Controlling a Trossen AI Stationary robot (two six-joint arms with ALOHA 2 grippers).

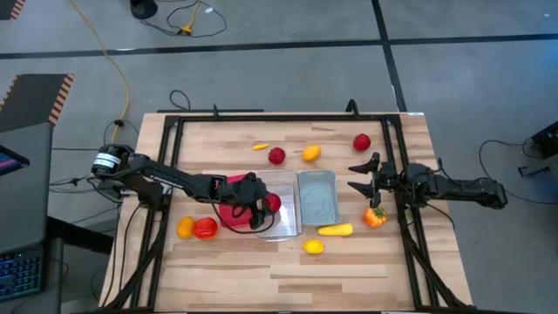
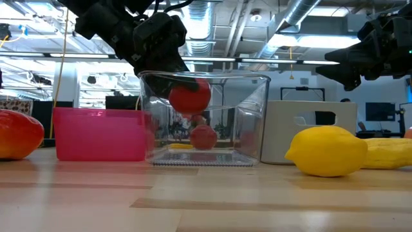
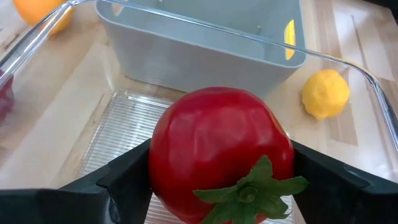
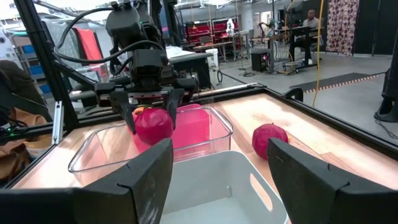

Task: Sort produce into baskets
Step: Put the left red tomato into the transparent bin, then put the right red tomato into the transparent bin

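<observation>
Left end effector (image 1: 261, 202) clamped on red tomato (image 1: 273, 202), over clear basket (image 1: 283, 228) at mid-worktop; right end effector (image 1: 364, 174) waiting with fingers apart, right of pale blue basket (image 1: 318, 199). Low view: tomato (image 2: 190, 96) hanging inside the clear walls, above the floor. Left wrist: ribbed floor directly beneath. Best lowered a little, then released gently to avoid bouncing out.

3 baskets (image 1: 316, 196), 10 produce pcs (image 1: 276, 156)
</observation>
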